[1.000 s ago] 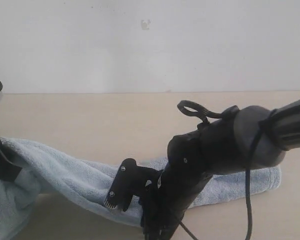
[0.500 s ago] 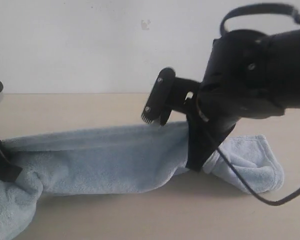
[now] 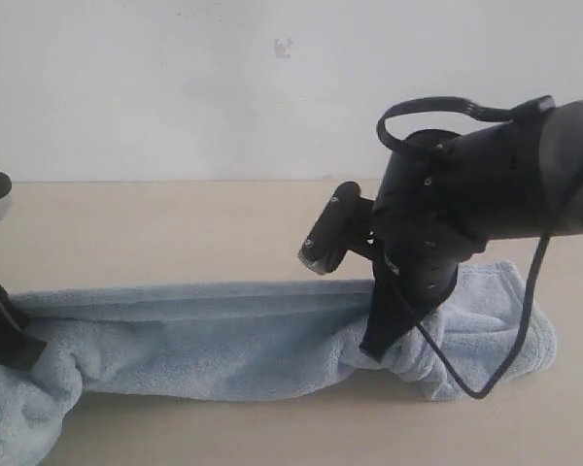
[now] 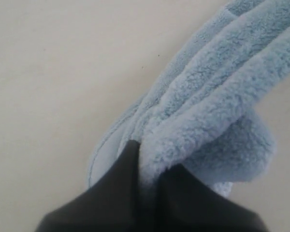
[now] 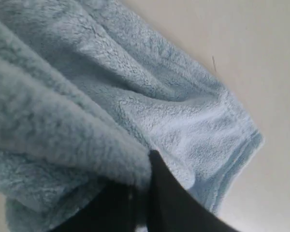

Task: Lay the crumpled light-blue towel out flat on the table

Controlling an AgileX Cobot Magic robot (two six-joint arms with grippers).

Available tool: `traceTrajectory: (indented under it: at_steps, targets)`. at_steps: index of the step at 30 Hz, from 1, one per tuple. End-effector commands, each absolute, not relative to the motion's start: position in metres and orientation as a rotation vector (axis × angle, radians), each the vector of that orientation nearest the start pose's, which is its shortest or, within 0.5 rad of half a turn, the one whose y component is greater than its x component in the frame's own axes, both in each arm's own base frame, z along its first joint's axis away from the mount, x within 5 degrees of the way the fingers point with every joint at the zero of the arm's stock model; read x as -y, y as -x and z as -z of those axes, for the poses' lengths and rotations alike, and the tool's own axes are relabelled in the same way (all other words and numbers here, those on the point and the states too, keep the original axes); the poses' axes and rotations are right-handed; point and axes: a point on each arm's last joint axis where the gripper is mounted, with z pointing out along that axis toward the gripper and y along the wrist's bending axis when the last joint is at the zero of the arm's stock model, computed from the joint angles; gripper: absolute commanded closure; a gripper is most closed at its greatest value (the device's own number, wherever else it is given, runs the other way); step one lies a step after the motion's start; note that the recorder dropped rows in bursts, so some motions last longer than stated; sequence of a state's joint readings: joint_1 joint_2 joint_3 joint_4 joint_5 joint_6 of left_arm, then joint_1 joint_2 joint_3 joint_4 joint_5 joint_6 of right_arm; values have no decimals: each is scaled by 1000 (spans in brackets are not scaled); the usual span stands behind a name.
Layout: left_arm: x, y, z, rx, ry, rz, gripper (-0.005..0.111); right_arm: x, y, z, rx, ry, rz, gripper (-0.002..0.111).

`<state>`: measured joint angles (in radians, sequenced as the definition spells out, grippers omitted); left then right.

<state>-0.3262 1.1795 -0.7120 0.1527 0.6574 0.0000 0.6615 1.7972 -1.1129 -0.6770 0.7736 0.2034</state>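
Pale-blue fluffy towel [image 3: 223, 340] stretched in a long bunched band over the beige table [image 3: 175, 223], left gripper [image 4: 147, 164] clamped on one towel end, right gripper [image 5: 142, 179] pinching near the opposite end

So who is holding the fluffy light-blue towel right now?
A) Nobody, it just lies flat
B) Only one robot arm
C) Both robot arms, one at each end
C: the left end effector and the right end effector are each shut on a bunched end of the pale light-blue fluffy terry towel, which is strung out between them over the pale beige table.
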Motion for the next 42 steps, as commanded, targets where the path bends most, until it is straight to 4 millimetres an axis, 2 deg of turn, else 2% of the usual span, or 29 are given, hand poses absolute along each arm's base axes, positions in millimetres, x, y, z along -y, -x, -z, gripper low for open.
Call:
traceTrajectory:
  at_steps: [1, 2, 3, 4, 9, 14, 20, 23, 26, 29, 33, 39, 42]
  targets:
    - [59, -204, -244, -2545, -539, -57, 103, -146, -316, -168, -2617, 1003, 544, 78]
    - [59, -205, -244, -2539, -538, -55, 103, -146, -319, -168, -2604, 974, 484, 66]
    - [60, -206, -245, -2528, -535, -48, 103, -148, -322, -168, -2585, 954, 437, 59]
    - [61, -206, -245, -2523, -521, -29, 103, -150, -323, -168, -2567, 950, 411, 58]
    - [63, -205, -242, -2519, -519, 16, 103, -153, -328, -177, -2569, 905, 385, 58]
    - [60, -199, -231, -2537, -585, -30, 103, -162, -329, -208, -2638, 754, 247, 58]
    - [60, -202, -231, -2500, -594, -37, 102, -178, -306, -243, -2577, 960, -119, 58]
    - [60, -199, -227, -2513, -598, -38, 89, -184, -301, -247, -2555, 991, -240, 58]
    - [58, -195, -219, -2528, -605, -38, 71, -184, -301, -247, -2558, 989, -243, 58]
    - [58, -194, -216, -2524, -603, -32, 61, -184, -300, -247, -2562, 991, -243, 58]
    - [60, -198, -223, -2459, -550, -2, 56, -184, -299, -246, -2571, 996, -243, 58]
    - [63, -196, -248, -2376, -431, 97, 56, -184, -299, -246, -2574, 990, -244, 58]
    - [63, -189, -251, -2387, -493, 107, 57, -184, -299, -246, -2574, 990, -244, 58]
